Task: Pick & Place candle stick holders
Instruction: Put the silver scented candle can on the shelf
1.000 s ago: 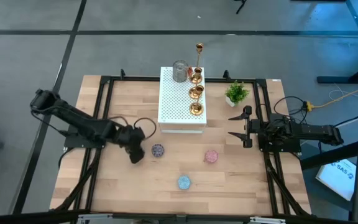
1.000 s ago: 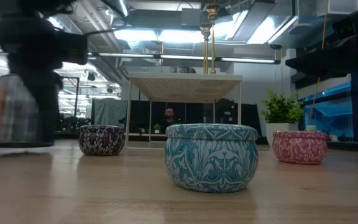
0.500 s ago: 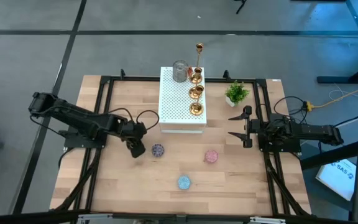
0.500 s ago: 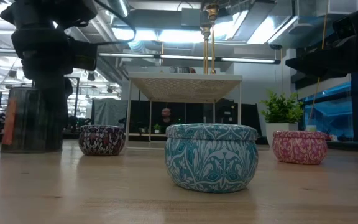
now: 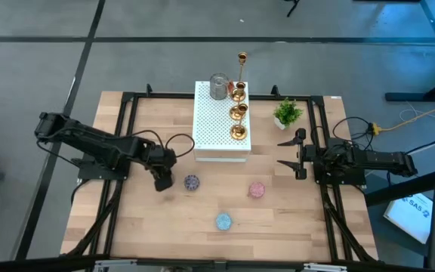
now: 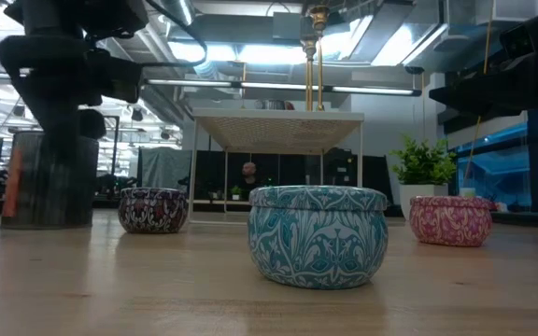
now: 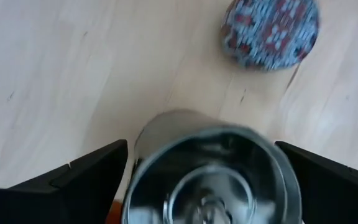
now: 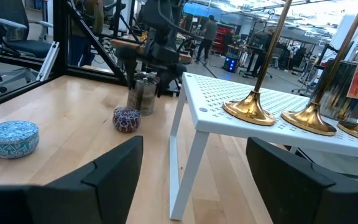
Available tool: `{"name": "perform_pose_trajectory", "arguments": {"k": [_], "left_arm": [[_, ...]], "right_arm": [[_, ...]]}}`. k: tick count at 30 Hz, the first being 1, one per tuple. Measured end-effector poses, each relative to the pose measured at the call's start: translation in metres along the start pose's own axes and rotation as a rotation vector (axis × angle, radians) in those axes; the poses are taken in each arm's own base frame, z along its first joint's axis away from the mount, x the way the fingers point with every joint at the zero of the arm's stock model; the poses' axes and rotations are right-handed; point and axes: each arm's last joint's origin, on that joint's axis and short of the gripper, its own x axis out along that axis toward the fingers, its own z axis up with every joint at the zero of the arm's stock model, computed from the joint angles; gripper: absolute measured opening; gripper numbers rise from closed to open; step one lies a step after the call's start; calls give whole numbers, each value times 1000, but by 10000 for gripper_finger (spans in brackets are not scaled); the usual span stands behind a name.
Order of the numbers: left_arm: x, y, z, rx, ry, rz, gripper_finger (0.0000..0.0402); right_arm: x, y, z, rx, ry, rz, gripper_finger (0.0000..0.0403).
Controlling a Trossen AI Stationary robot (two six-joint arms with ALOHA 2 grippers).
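Left gripper (image 5: pixel 159 181) over a silvery cup (image 7: pixel 213 171) standing on the wooden surface (image 5: pixel 157 227).

Fingers (image 7: pixel 73 180) spread either side of the cup, gaps showing, not pinching. Cup upright, just beside the dark patterned tin (image 5: pixel 192 182); pink tin (image 5: pixel 257 189) and blue tin (image 5: pixel 223 221) lie farther off. White perforated box (image 5: pixel 214 128) carries three gold holders (image 5: pixel 237 112) and another silvery cup (image 5: pixel 218 85). Potted plant (image 5: pixel 287 113) beside the box. Right gripper (image 5: pixel 291 155) waits at the right edge, fingers wide apart, holding nothing.
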Motion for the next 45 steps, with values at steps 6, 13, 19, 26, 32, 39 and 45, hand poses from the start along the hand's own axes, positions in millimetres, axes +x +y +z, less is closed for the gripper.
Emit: {"name": "perform_pose_trajectory", "arguments": {"k": [6, 13, 19, 26, 32, 39, 45], "left_arm": [[-5, 0, -3, 18, 66, 6, 400], [-3, 1, -6, 17, 94, -18, 400], [0, 1, -7, 7, 96, -26, 400], [0, 2, -10, 3, 144, -55, 400], [0, 1, -11, 47, 165, -82, 400], [6, 3, -14, 97, 162, -93, 401], [15, 7, -14, 121, 104, -143, 402]], "right_arm": [[0, 0, 0, 0, 0, 0, 291], [0, 0, 0, 0, 0, 0, 291], [0, 0, 0, 0, 0, 0, 291], [0, 0, 0, 0, 0, 0, 291], [0, 0, 0, 0, 0, 0, 291], [0, 0, 0, 0, 0, 0, 291], [0, 0, 0, 0, 0, 0, 291]]}}
